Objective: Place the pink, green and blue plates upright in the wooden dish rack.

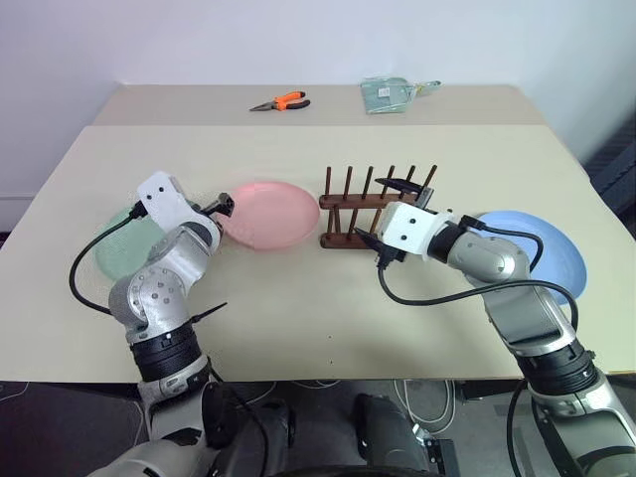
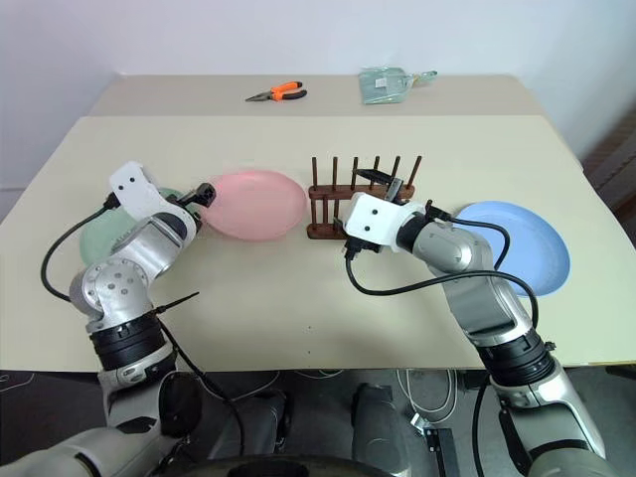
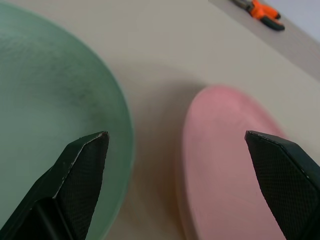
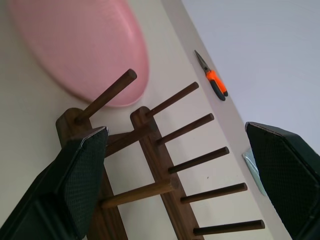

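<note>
Far back on the table (image 1: pixel 298 318): orange-handled pliers (image 1: pixel 281 102) and a clear packet (image 1: pixel 390 94), well apart from everything else. Nothing between the plates and the wooden dish rack (image 1: pixel 350 214), empty at mid-table. Pink plate (image 1: pixel 266 214) flat, just left of the rack; green plate (image 1: pixel 127 244) flat at far left, partly hidden by the left arm; blue plate (image 1: pixel 542 248) flat at right, behind the right forearm. Left hand (image 3: pixel 182 150) released, spread wide over the gap between green and pink. Right hand (image 1: pixel 390 212) released too, at the rack's right end
</note>
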